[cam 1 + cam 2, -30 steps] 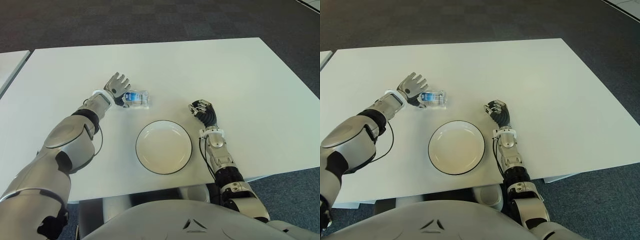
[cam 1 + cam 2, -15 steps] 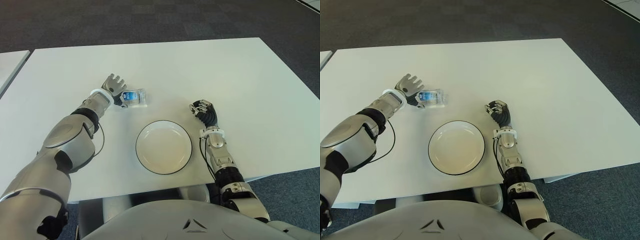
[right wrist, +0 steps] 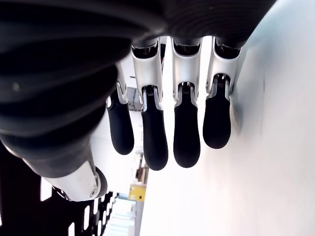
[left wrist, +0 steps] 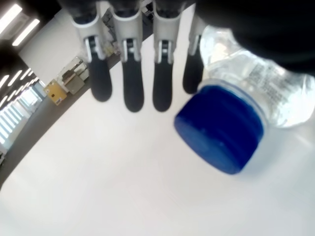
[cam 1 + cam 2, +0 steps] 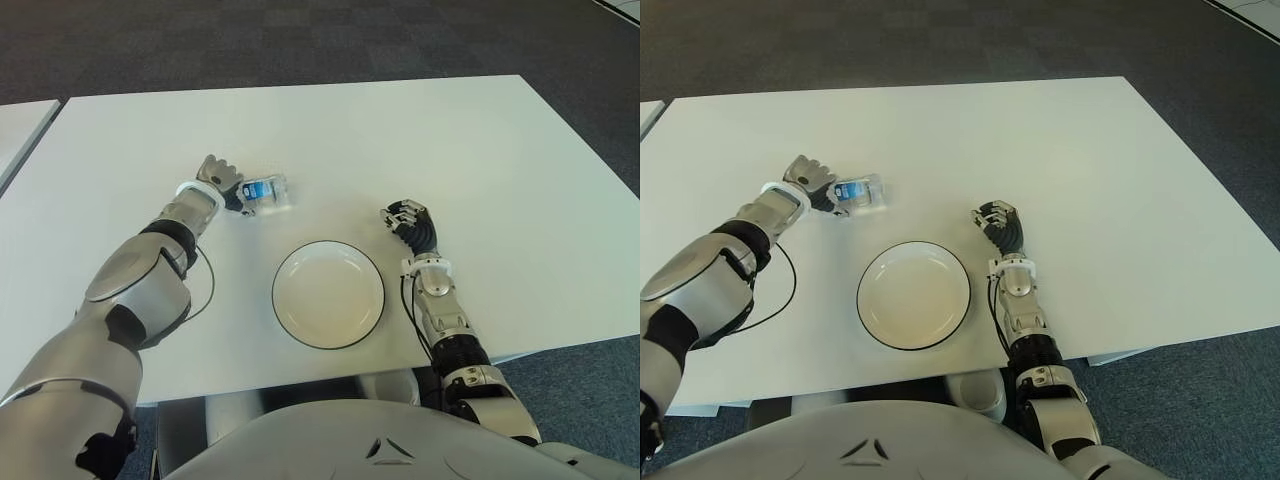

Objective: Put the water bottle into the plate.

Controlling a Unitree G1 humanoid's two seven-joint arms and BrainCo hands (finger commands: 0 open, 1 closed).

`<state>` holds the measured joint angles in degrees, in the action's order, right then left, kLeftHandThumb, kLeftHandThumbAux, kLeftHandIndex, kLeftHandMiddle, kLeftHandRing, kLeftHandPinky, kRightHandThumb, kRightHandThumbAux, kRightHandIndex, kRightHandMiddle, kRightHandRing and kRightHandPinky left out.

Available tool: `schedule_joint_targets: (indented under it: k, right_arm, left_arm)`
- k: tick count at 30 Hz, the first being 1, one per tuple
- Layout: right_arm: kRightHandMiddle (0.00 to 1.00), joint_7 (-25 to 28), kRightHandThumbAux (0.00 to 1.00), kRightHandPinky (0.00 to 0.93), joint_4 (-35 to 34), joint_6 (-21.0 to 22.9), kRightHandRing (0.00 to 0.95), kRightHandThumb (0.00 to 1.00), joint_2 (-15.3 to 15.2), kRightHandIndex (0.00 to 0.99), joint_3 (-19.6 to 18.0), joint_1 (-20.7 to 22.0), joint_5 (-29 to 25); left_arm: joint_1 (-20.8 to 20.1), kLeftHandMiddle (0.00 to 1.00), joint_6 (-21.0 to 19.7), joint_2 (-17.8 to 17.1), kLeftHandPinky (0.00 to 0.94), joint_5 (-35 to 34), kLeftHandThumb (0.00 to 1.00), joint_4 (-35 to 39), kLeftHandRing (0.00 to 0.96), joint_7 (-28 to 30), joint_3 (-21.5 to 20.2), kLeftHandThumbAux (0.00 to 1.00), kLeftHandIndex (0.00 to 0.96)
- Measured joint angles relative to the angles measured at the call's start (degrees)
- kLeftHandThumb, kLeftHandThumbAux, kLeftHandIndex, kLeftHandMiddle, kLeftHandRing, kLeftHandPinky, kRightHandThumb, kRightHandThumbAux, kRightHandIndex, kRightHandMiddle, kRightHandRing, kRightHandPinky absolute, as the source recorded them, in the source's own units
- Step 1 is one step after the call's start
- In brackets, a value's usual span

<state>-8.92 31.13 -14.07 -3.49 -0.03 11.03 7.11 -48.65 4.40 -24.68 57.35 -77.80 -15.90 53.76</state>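
So my left hand point(image 5: 221, 180) has gone from fingers fanned wide a second ago to curling down at the cap end of the water bottle point(image 5: 265, 193), and the wrist has drawn back slightly to the left. From the left wrist cam the fingers point(image 4: 132, 78) hang down just past the blue cap point(image 4: 220, 128) without wrapping it (one looks like it's brushing the bottle's shoulder, can't swear to it), so I'd call that closing in, not a grip yet. The bottle is lying on its side on the table point(image 5: 450, 140), right off the fingertips of that hand, and the plate point(image 5: 328, 293) is nearer to me and off to the hand's right, well apart from the bottle. So the carry hasn't started. Head count: one bottle, one plate, nothing else on the table that I can see. Right hand point(image 5: 410, 221) shows just right of the plate, fingers curled, holding nothing.
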Motion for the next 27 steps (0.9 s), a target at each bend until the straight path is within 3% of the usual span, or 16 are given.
schedule_joint_targets:
  k: [7,17,21,27]
  right_arm:
    - [0.532,0.1,0.729,0.586,-0.1,0.1,0.557,0.705,0.0,0.433,-0.3,0.0,-0.2]
    - [0.531,0.3,0.729,0.591,-0.1,0.1,0.557,0.705,-0.1,0.433,-0.3,0.0,-0.2]
    - [0.526,0.4,0.728,0.6,-0.1,0.1,0.559,0.705,-0.2,0.433,-0.3,0.0,-0.2]
    - [0.535,0.9,0.728,0.619,-0.2,0.1,0.572,0.705,-0.2,0.434,-0.4,-0.1,-0.5]
  left_arm:
    - [0.1,0.564,1.8,0.0,0.781,-2.2,0.842,0.0,0.735,1.6,-2.6,0.666,0.407]
    - [-1.0,0.595,3.1,0.7,0.823,-6.0,0.846,0.0,0.78,9.9,-6.5,0.665,0.415]
    - [-1.0,0.513,3.0,0.8,0.853,-7.3,0.848,0.1,0.812,11.5,-7.9,0.662,0.439]
    - [-0.8,0.493,2.9,0.9,0.865,-8.0,0.849,0.5,0.836,12.5,-8.9,0.661,0.445]
